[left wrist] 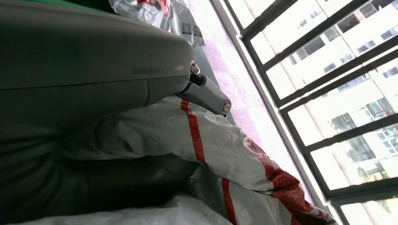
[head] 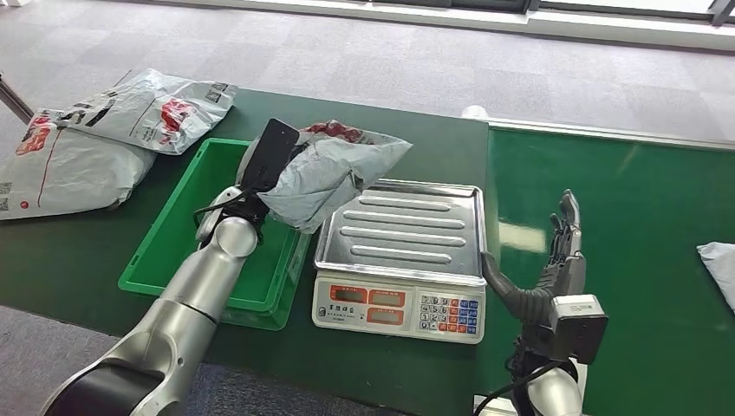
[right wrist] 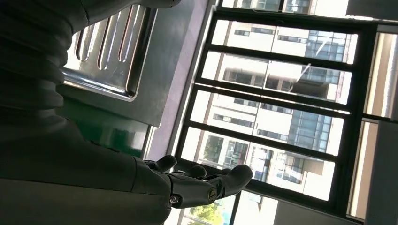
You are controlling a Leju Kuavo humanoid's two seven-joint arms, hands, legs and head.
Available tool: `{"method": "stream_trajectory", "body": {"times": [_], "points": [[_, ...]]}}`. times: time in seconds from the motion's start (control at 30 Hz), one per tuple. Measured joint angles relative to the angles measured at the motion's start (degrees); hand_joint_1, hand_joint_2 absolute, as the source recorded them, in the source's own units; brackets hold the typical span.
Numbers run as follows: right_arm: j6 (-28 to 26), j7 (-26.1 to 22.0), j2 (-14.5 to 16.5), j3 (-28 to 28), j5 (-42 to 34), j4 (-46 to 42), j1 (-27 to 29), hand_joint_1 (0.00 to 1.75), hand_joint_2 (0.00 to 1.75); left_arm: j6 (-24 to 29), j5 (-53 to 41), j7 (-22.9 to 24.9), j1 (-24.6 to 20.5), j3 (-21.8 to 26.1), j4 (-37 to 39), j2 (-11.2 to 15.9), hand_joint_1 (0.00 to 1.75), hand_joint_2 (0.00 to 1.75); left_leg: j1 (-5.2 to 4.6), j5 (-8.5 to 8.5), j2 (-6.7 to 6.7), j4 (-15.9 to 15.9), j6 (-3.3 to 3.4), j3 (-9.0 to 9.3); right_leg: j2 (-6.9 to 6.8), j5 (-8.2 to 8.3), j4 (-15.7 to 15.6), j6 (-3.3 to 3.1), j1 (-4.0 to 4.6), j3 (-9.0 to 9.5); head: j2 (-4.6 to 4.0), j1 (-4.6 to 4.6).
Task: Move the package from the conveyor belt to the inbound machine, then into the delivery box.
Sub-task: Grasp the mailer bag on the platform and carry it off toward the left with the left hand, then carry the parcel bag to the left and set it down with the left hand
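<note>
Grey plastic with red print, the package (head: 334, 173) hangs in my left hand (head: 260, 178), fingers clamped on its near edge, between the green crate (head: 173, 247) and the steel pan of the scale (head: 403, 230), one corner over the pan's rim. I judge it should swing fully over the crate, sink low, then be let go so it lands flat. My right hand (head: 565, 238) stands spread and empty over the green belt (head: 641, 225).

The grey package (head: 325, 178) with red print is crumpled, held up in the air between the green box (head: 173, 238) and the scale (head: 403, 260).
</note>
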Motion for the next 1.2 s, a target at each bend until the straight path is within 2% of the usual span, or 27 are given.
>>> {"method": "stream_trajectory", "body": {"times": [0.13,0.3,0.43,0.8,1.2], "points": [[0.2,0.0,0.0,-0.7,0.0,-0.9,1.7,0.0,1.75,1.7,1.1,0.6,0.9,4.3,-5.1,3.3,1.75,1.75,0.02,0.03,0.05,0.0,-0.06,-0.11,0.05,-0.01,0.0,-0.06,0.02,-0.13,0.0,0.0],[0.5,-0.3,0.0,-1.3,0.1,-1.5,3.5,0.0,1.75,7.1,0.2,1.1,2.7,9.3,-9.1,6.8,1.75,1.75,0.02,0.02,0.1,0.0,-0.07,-0.15,0.09,-0.01,0.0,-0.09,0.02,-0.19,0.0,-0.01],[0.4,-0.4,0.0,-1.3,0.3,-1.6,4.3,0.0,1.75,9.2,-1.7,1.9,4.2,11.8,-10.2,8.7,0.0,1.75,0.02,0.02,0.06,0.0,-0.07,-0.17,0.05,-0.02,0.0,-0.1,0.02,-0.21,0.0,-0.01],[0.7,-0.3,0.0,-1.3,-0.2,-1.5,3.7,0.0,1.75,5.2,-1.6,1.1,8.8,13.1,-11.8,9.4,0.0,1.75,0.0,0.03,0.03,0.0,-0.07,-0.22,0.02,-0.01,0.0,-0.09,0.0,-0.21,0.0,-0.01],[1.1,-0.3,0.0,-1.3,-0.4,-1.0,2.8,0.0,1.75,2.0,1.8,-1.2,10.5,13.2,-13.7,9.4,0.0,1.75,0.0,0.02,0.03,0.0,-0.07,-0.23,0.01,-0.02,0.0,-0.09,0.0,-0.23,0.0,-0.01]]}}
